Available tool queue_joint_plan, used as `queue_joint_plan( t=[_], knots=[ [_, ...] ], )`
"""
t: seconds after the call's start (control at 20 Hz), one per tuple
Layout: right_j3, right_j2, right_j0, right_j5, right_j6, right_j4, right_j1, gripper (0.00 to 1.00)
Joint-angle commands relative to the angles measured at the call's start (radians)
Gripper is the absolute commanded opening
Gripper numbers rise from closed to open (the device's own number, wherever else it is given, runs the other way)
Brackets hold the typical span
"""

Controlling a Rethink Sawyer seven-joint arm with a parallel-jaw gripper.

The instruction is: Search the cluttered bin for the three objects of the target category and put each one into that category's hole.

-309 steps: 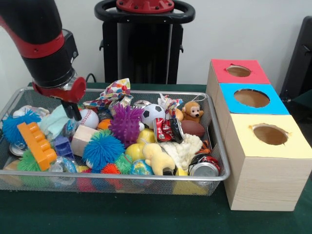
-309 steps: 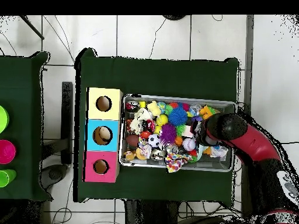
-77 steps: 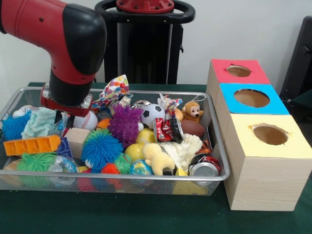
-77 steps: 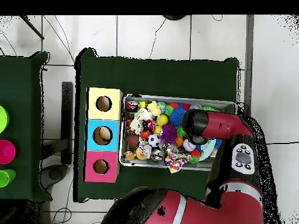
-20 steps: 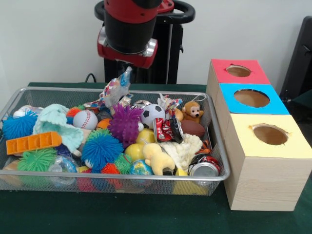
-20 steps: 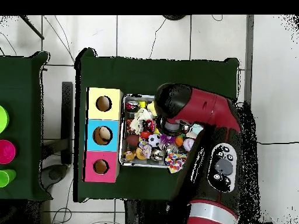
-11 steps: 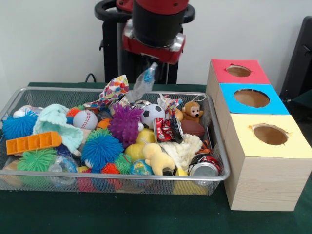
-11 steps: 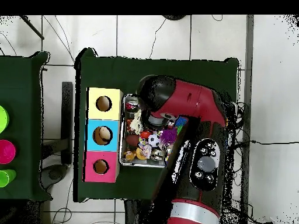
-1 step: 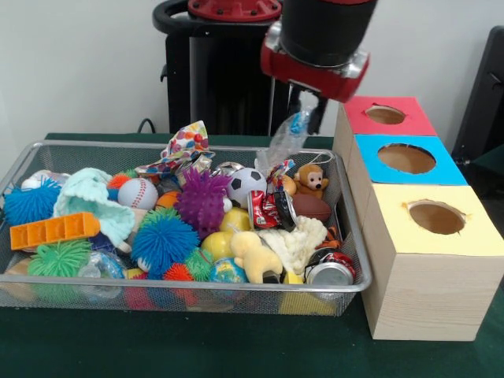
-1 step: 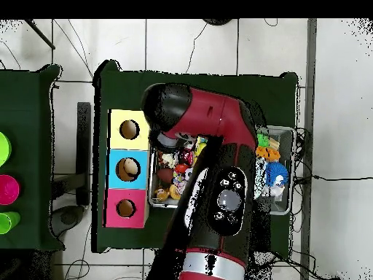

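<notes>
Front view shows a crumpled clear plastic bottle [image 9: 287, 138] hanging in the air, pinched at its top by the gripper [image 9: 308, 105], whose dark fingers [image 9: 318, 116] are pressed against it; the bottle dangles tilted above the right end of the wire bin [image 9: 353, 260], over the soccer ball [image 9: 246, 186] and the small brown monkey [image 9: 312, 180], and just to the left of the red-topped box [image 9: 385, 115]. Below it in the bin lie a crushed red can [image 9: 272, 209], a brown football [image 9: 313, 208], a white fuzzy cloth [image 9: 298, 242], a yellow plush duck [image 9: 252, 255] and another dented can [image 9: 329, 272] at the near right corner. Toward the middle sit a purple spiky ball [image 9: 203, 200], a blue spiky ball [image 9: 164, 241] and a baseball [image 9: 138, 192], with a spotted cloth [image 9: 181, 149] draped at the far rim. At the left end are a mint cloth [image 9: 90, 203], an orange block [image 9: 53, 230], a green spiky ball [image 9: 60, 257] and another blue spiky ball [image 9: 31, 204]. To the right of the bin, on the green tabletop [image 9: 197, 346], three wooden boxes stand in a row, each with a round hole: red farthest, then the blue-topped box [image 9: 405, 160], then the yellow-topped box [image 9: 437, 219] nearest. From overhead, the red arm [image 10: 218, 131] covers most of the bin, its black end just beside the yellow-topped box.
</notes>
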Motion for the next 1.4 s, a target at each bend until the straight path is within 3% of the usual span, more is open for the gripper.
queue_joint_plan(
  t=[0.05, 0.4, 0.85, 1.4],
  knots=[
    [-0.041, 0.033, 0.013, 0.098, 0.324, 0.048, 0.068, 0.0],
    [-0.03, 0.033, 0.045, 0.05, 0.389, 0.068, 0.093, 0.0],
    [0.107, 0.021, 0.111, -0.03, 0.469, 0.107, 0.045, 0.0],
    [0.169, 0.026, 0.149, -0.045, 0.522, 0.165, 0.02, 0.0]
  ],
)
